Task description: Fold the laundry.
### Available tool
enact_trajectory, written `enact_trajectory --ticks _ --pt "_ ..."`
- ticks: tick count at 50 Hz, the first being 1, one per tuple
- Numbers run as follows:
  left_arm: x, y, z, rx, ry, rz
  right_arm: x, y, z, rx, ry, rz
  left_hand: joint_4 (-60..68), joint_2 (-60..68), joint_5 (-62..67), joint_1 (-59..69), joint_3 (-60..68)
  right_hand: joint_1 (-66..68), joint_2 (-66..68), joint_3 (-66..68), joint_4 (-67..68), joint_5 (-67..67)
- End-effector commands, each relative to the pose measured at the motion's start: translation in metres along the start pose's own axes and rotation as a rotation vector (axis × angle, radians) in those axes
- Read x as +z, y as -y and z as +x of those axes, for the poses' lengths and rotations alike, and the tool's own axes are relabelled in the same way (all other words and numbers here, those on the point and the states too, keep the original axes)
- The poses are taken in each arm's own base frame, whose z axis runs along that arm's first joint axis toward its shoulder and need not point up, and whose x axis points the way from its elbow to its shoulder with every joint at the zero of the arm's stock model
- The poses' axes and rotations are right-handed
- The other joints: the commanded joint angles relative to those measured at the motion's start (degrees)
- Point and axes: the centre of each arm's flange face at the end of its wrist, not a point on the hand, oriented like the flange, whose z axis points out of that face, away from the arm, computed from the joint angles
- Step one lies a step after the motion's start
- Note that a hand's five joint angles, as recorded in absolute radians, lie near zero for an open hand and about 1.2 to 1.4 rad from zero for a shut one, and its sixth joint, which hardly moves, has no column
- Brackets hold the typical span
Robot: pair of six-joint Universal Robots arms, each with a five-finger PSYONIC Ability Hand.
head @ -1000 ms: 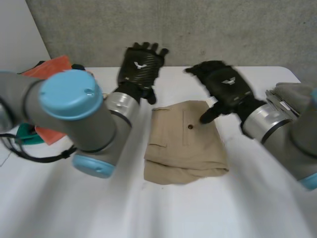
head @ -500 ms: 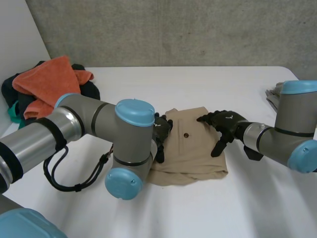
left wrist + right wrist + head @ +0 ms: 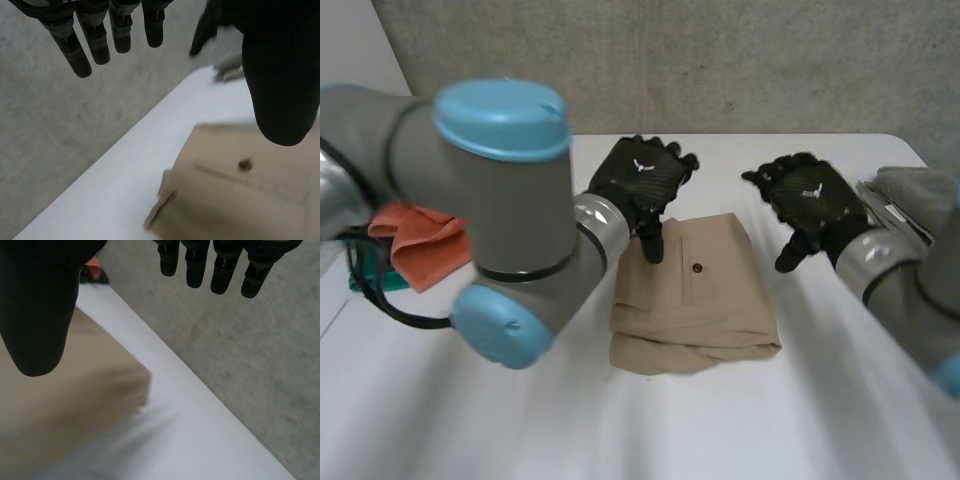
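Centre frame: boxy folded khaki trousers (image 3: 695, 295), dark button, on smooth white table (image 3: 800, 420). By upper-left corner, left hand (image 3: 640, 185); upper right, right hand (image 3: 810, 200); both spread, empty.

This looks like a robotics lab or test bay rather than a home. The wall (image 3: 740, 60) behind is bare, rough grey concrete, and a plain white table (image 3: 720, 430) stands against it. Two industrial arms with grey joints and light-blue caps, the left arm (image 3: 490, 200) and the right arm (image 3: 910, 290), reach over the table from the near side. The laundry is laid out like test material. A folded tan garment (image 3: 695, 300) lies in the middle of the table and an orange cloth (image 3: 420, 250) is heaped at its left edge. At the right edge sits a grey bundle (image 3: 910, 190), possibly more folded cloth, though it is too cut off to tell.
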Motion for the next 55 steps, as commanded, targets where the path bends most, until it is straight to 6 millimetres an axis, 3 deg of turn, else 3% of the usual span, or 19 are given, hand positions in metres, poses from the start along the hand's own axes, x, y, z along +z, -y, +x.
enact_trajectory --ticks 1,4,9,20,28,32,36,39,42,46,47,49,50,53,55 --pt "-0.019 0.001 -0.009 -0.121 -0.120 0.009 -0.044 -0.030 -0.066 -0.018 0.118 0.022 -0.95 -1.12 -2.17 -0.33 -1.40 -1.44 -1.41 -2.33 -1.76 -2.78" --pt "-0.019 -0.007 -0.011 -0.152 -0.139 -0.016 -0.048 -0.040 -0.077 -0.018 0.141 0.008 -0.95 -1.12 -2.17 -0.33 -1.40 -1.44 -1.41 -2.33 -1.76 -2.78" --pt "-0.020 -0.016 -0.009 -0.162 -0.144 -0.045 -0.036 -0.064 -0.087 -0.041 0.158 -0.014 -0.61 -0.79 -1.84 0.01 -1.06 -1.44 -1.41 -2.33 -1.76 -2.78" --pt "-0.018 -0.019 -0.008 -0.162 -0.143 -0.043 -0.008 -0.079 -0.089 -0.114 0.151 0.005 -0.44 -0.62 -1.67 0.18 -0.89 2.00 2.02 1.10 1.68 0.66" --pt "-0.018 -0.017 -0.009 -0.160 -0.139 -0.032 0.011 -0.076 -0.085 -0.132 0.129 0.043 -0.28 -0.45 -1.50 0.35 -0.72 18.81 18.84 17.92 18.49 17.47" --pt "-0.019 -0.017 -0.009 -0.159 -0.139 -0.030 0.019 -0.075 -0.083 -0.132 0.125 0.057 -0.28 -0.45 -1.50 0.35 -0.72 33.43 33.45 32.53 33.11 32.09" --pt "-0.019 -0.016 -0.009 -0.159 -0.138 -0.029 0.032 -0.069 -0.075 -0.126 0.096 0.086 -0.28 -0.45 -1.50 0.35 -0.72 68.51 68.54 67.62 68.19 67.17" --pt "-0.019 -0.016 -0.009 -0.159 -0.138 -0.027 0.038 -0.062 -0.066 -0.133 0.062 0.108 -0.44 -0.62 -1.67 0.18 -0.89 68.56 68.59 67.67 68.24 67.22" --pt "-0.020 -0.013 -0.010 -0.157 -0.138 -0.018 0.047 -0.044 -0.055 -0.144 0.023 0.161 -0.44 -0.62 -1.67 0.18 -0.89 68.56 68.59 67.67 68.24 67.22" --pt "-0.022 -0.006 -0.011 -0.154 -0.135 0.001 0.064 -0.024 -0.017 -0.141 -0.061 0.216 -0.61 -0.79 -1.84 0.01 -1.06 68.56 68.59 67.67 68.24 67.22" --pt "-0.023 -0.002 -0.012 -0.152 -0.133 0.015 0.070 -0.022 0.008 -0.133 -0.105 0.221 -0.61 -0.79 -1.84 0.01 -1.06 68.56 68.59 67.67 68.24 67.22" --pt "-0.024 0.002 -0.012 -0.149 -0.132 0.030 0.074 -0.017 0.032 -0.129 -0.150 0.227 -0.78 -0.95 -2.00 -0.16 -1.23 68.56 68.59 67.67 68.24 67.22" --pt "-0.024 0.003 -0.012 -0.147 -0.132 0.038 0.078 -0.010 0.057 -0.129 -0.198 0.242 -0.78 -0.95 -2.00 -0.16 -1.23 68.56 68.59 67.67 68.24 67.22" --pt "-0.026 0.013 -0.011 -0.139 -0.129 0.085 0.084 -0.004 0.088 -0.117 -0.238 0.270 -0.78 -0.95 -2.00 -0.16 -1.23 68.56 68.59 67.67 68.24 67.22" --pt "-0.029 0.021 -0.009 -0.134 -0.133 0.120 0.088 -0.003 0.124 -0.093 -0.279 0.306 -0.78 -0.95 -2.00 -0.16 -1.23 68.56 68.59 67.67 68.24 67.22"
